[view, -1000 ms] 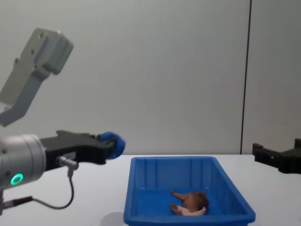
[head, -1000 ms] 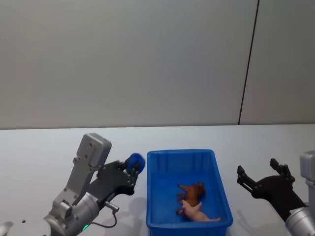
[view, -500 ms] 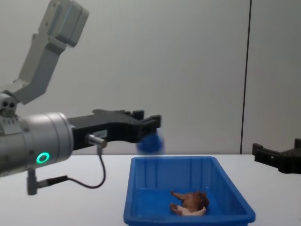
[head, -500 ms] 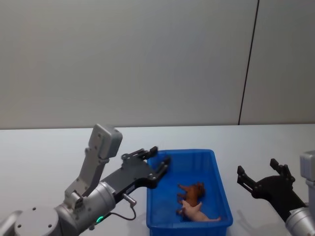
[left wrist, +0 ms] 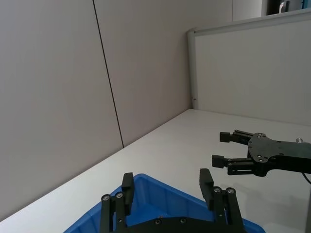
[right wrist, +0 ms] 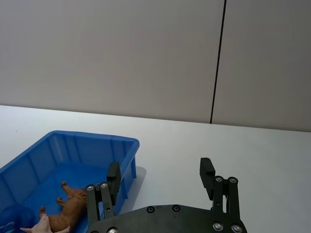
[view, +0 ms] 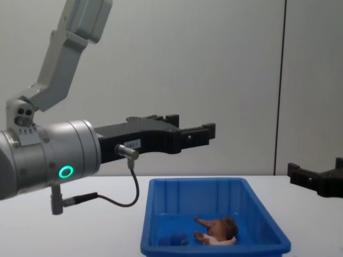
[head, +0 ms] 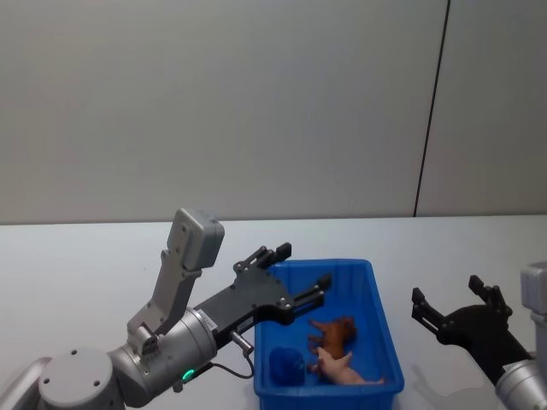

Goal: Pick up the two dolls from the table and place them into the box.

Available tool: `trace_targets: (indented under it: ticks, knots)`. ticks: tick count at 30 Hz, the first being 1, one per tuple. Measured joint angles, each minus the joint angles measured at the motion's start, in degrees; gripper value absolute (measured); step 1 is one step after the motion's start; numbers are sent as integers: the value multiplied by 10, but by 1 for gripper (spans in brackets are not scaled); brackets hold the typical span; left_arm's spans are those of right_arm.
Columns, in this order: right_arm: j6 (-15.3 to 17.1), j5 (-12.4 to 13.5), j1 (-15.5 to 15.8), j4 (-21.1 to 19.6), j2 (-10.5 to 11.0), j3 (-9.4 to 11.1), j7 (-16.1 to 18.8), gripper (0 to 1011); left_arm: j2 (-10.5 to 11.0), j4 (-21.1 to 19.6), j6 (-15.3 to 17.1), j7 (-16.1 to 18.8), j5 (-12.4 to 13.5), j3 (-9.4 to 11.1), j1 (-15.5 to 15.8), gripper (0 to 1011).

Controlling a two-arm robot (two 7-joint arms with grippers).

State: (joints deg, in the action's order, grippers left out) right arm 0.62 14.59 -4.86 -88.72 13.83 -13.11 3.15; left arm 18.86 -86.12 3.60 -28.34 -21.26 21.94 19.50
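White bench [head: 102, 256], grey wall behind. Box [head: 377, 318] sits center-front w/ 3 dolls inside: blue blob [head: 286, 365] at 7 o'clock corner, brown animal [head: 335, 331] mid, pig [head: 344, 369] touching it at 6 o'clock. L gripper [head: 291, 278] hovers above box's 10 o'clock rim, jaws spread, nothing held. R gripper [head: 455, 313] at 3 o'clock off the box, jaws released, empty.
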Motion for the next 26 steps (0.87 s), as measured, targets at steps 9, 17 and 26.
trace_targets:
  ticks: [9, 17, 26]
  knots:
    - [0, 0, 0, 0, 0, 0, 0, 1001, -4, 5, -4, -13, -4, 2, 5, 1001]
    - [0, 0, 0, 0, 0, 0, 0, 1001, -6, 7, -6, -18, -6, 3, 7, 1001]
    - [0, 0, 0, 0, 0, 0, 0, 1001, -7, 8, -7, -21, -7, 3, 8, 1001]
